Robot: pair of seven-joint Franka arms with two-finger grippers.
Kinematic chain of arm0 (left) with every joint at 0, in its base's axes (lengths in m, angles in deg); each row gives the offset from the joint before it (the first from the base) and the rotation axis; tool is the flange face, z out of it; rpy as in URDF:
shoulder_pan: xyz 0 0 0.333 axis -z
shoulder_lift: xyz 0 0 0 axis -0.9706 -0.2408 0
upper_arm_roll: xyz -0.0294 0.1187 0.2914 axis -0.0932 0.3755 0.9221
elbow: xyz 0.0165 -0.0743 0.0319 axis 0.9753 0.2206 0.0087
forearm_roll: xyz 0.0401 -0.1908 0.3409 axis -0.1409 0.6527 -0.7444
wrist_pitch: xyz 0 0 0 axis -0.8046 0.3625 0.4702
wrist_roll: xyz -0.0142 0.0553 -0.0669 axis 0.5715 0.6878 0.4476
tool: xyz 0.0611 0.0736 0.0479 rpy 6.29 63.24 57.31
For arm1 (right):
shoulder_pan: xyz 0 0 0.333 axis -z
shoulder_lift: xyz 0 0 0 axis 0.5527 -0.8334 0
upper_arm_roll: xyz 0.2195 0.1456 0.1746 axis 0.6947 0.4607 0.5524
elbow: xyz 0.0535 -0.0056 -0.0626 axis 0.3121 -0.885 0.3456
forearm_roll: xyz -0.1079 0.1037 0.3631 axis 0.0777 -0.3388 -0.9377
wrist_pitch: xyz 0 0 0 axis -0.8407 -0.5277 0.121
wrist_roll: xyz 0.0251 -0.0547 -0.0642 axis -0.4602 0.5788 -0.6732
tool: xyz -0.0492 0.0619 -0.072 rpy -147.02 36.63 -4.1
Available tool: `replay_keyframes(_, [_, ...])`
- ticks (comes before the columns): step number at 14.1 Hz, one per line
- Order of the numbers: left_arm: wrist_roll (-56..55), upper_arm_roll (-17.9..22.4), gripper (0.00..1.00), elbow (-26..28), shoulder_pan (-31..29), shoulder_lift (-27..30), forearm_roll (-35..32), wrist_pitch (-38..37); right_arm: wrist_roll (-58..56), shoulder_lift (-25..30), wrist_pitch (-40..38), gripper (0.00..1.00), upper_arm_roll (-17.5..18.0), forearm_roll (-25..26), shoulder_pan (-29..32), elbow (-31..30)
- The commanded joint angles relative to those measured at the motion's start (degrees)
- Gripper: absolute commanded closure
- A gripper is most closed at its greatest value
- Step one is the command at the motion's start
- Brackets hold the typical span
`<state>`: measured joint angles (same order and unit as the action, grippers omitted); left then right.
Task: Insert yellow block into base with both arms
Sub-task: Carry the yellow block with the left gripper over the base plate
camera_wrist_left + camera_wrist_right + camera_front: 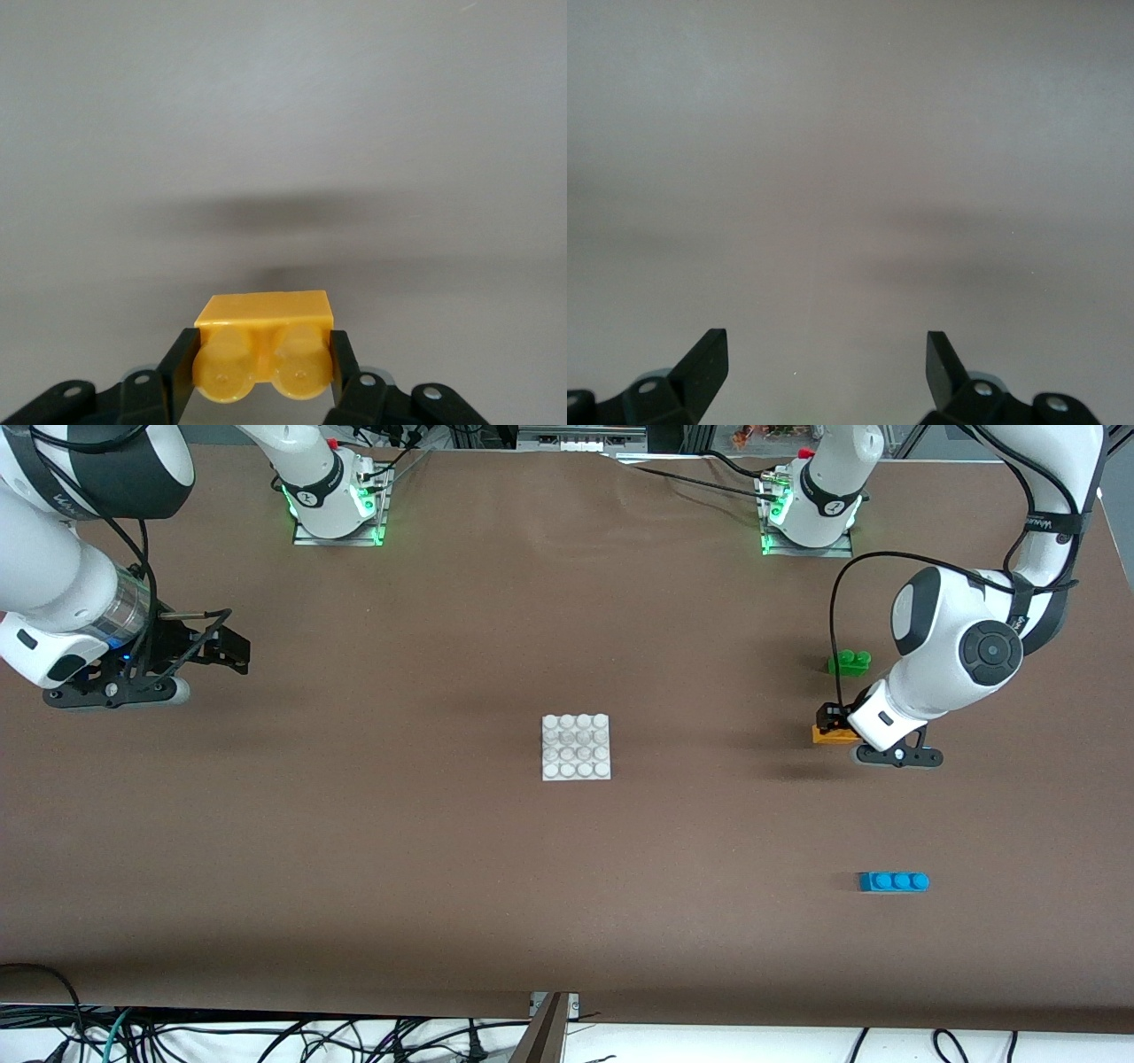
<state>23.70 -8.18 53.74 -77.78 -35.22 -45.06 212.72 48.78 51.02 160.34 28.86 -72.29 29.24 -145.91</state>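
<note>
Clamping the yellow block [264, 347], left claw [261, 372] shows at front and wrist.

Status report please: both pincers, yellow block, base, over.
Left pincer shut on yellow block, green brick beside it. Right pincer open, waiting at its table end. Base mid-table, nothing on it.

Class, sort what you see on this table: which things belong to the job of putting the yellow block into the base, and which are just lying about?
Belongs to the job:
- yellow block, gripped by the left gripper
- base, mid-table
- right gripper, open, waiting at its end of the table

Lying about:
- green brick
- blue brick
</note>
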Motion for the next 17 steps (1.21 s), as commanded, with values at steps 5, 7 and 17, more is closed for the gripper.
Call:
replay_keyframes(5, [-13.5,-8.1,0.50,-18.1,7.1,-8.1,1.2,-8.3,0.9,-0.6,0.5,0.01,0.6,-0.4,-0.3,1.5])
replay_keyframes(7, [-18.4,-8.0,0.50,-24.4,12.3,-12.8,1.2,-8.4,0.9,-0.6,0.7,0.01,0.6,-0.4,-0.2,1.5])
replay_keyframes(17, [-32.3,0.7,0.47,-39.8,35.3,-30.0,-0.9,-7.4,0.9,-0.8,1.1,0.01,0.5,-0.4,-0.1,1.5])
